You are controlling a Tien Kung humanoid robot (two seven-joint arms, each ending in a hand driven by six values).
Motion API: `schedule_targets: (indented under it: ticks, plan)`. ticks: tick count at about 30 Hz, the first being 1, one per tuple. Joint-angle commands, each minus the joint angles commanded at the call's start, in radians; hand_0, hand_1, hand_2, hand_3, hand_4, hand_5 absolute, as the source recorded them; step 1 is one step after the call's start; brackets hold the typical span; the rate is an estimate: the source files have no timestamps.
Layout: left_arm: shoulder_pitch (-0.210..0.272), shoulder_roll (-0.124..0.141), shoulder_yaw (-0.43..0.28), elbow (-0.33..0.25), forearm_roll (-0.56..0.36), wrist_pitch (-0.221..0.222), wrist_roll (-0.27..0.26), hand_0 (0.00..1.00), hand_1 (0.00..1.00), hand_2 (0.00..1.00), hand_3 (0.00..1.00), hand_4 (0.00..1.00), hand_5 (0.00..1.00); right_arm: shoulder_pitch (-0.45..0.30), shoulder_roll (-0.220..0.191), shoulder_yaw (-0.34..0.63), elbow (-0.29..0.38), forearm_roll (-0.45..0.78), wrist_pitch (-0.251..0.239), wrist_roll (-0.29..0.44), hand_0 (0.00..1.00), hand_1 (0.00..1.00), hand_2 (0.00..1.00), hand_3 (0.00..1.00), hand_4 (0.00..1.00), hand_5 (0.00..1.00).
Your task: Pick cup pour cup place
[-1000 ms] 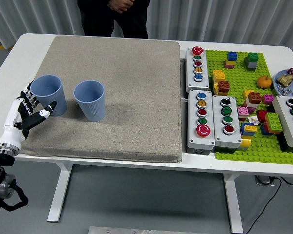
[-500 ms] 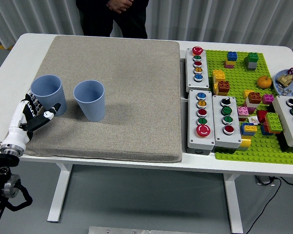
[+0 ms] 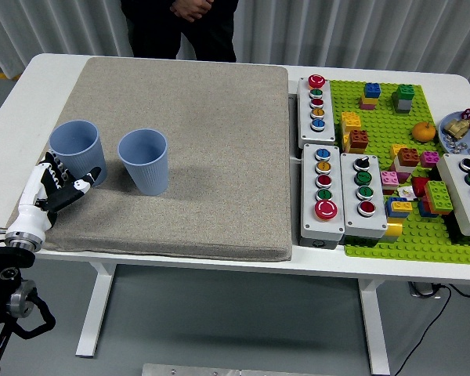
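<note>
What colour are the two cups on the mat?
Both cups are light blue, clear in the head view.

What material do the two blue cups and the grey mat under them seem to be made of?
Left cup and right cup: probably plastic, matte, with fine vertical ribs on the walls and a smooth, even rim; paper cannot be ruled out. Mat: looks like woven fabric over a soft pad, judging by its speckled, linen-like texture, rounded edges and visible thickness at the front.

A person (image 3: 184, 23) stands behind the white table (image 3: 19, 86); button boxes (image 3: 323, 192) adjoin a green brick baseplate (image 3: 380, 117).
</note>
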Motion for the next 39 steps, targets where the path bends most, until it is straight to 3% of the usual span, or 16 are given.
schedule_targets:
  ticks: [12,28,29,34,35,39]
  plan:
    - [-0.03,-0.01,0.009,0.045,0.02,0.006,0.001,0.937,0.929,0.998,0.998,0.811,0.159,0.001,-0.001,-0.003,0.0,0.004,0.0,0.0,0.74,0.707,0.732,0.644,0.215,0.416]
    - [-0.042,-0.016,0.011,0.057,0.006,0.01,0.004,0.907,0.902,0.998,0.998,0.807,0.165,-0.002,0.0,-0.003,0.0,0.001,0.0,0.0,0.741,0.707,0.732,0.645,0.215,0.418]
    - [-0.044,-0.017,0.011,0.057,0.006,0.011,0.004,0.862,0.877,0.998,0.998,0.804,0.17,-0.003,0.0,-0.002,0.0,0.0,0.001,0.0,0.741,0.708,0.732,0.645,0.215,0.418]
    - [-0.052,-0.02,0.016,0.057,0.008,0.019,0.008,0.862,0.877,0.998,0.998,0.804,0.17,-0.005,0.0,-0.002,0.0,-0.002,0.002,0.0,0.741,0.708,0.732,0.645,0.215,0.418]
    - [-0.052,-0.02,0.017,0.057,0.008,0.02,0.009,0.74,0.819,0.998,0.998,0.793,0.166,-0.005,-0.001,-0.002,0.0,-0.002,0.002,0.0,0.741,0.708,0.732,0.646,0.214,0.42]
    - [-0.054,-0.022,0.02,0.06,0.012,0.024,0.011,0.74,0.819,0.998,0.998,0.793,0.166,-0.003,-0.001,-0.003,0.0,0.0,0.001,0.001,0.741,0.708,0.732,0.646,0.214,0.42]
